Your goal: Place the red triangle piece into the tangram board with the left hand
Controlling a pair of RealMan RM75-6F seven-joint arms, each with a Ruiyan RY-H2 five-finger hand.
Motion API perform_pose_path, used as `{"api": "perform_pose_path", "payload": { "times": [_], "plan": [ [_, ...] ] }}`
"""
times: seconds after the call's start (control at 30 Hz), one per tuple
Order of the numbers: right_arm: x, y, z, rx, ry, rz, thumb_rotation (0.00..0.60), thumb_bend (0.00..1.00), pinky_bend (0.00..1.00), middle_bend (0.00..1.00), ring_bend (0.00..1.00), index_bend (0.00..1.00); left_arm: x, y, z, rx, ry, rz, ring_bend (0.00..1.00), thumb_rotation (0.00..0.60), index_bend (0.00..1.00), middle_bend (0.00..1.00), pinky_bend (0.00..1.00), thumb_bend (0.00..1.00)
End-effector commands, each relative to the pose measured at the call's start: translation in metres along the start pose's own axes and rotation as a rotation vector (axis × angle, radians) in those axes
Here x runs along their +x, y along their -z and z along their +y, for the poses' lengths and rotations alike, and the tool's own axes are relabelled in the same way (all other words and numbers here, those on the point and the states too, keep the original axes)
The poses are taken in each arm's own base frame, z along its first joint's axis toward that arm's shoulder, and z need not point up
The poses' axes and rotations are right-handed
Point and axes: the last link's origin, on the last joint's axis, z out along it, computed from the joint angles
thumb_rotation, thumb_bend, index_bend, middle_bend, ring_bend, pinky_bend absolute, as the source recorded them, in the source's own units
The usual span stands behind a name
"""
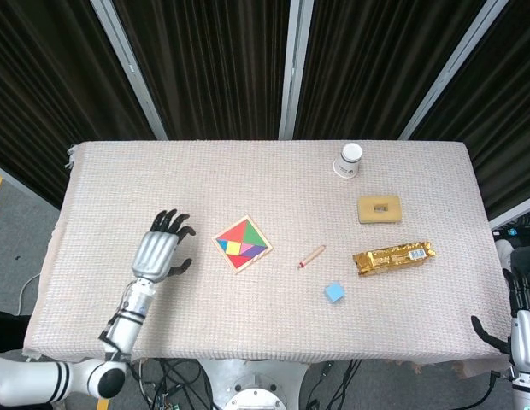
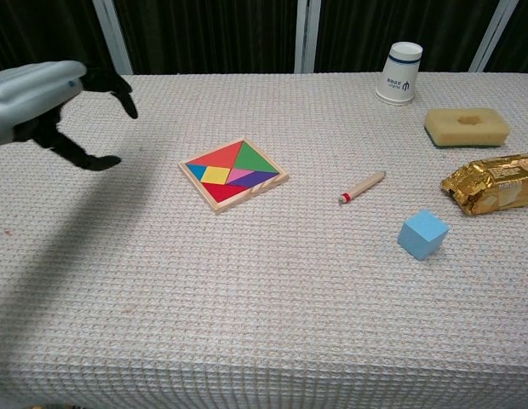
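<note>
The white paper cup [image 2: 404, 72] near the far edge of the table [image 1: 120, 184] has blue print, too small to read; the gold snack bar [image 1: 393, 256] near the right edge has a white label, also unreadable. The left hand [image 1: 160, 250] hovers near the left edge with fingers spread wide, holding nothing, well apart from the tangram board [image 2: 234, 173]. The red triangle piece [image 2: 220, 191] lies inside the board, at its near corner. Only the head view shows the right hand [image 1: 515, 316], beyond the right edge; I cannot tell its finger state.
</note>
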Motion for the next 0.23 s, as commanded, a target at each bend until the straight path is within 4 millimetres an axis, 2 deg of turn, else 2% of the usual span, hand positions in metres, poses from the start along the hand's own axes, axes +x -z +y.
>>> {"api": "perform_pose_path", "payload": {
  "times": [0.03,0.13,0.23],
  "plan": [
    [-0.001,0.001,-0.004,0.026,0.003,-0.002,0.6,0.15,0.02,0.0,0.0,0.0,-0.014,0.087,-0.062,0.012,-0.14,0.067,0.0,0.6,0.24,0.12,0.05,0.09],
    [-0.003,0.001,-0.008,0.053,0.004,-0.001,0.6,0.15,0.02,0.0,0.0,0.0,-0.015,0.109,-0.077,0.053,-0.098,0.093,0.0,0.6,0.21,0.12,0.05,0.07],
    [-0.004,0.002,-0.01,0.072,0.009,-0.003,0.6,0.16,0.01,0.0,0.0,0.0,-0.014,0.12,-0.084,0.069,-0.082,0.103,0.0,0.6,0.21,0.12,0.05,0.07]
  ]
}}
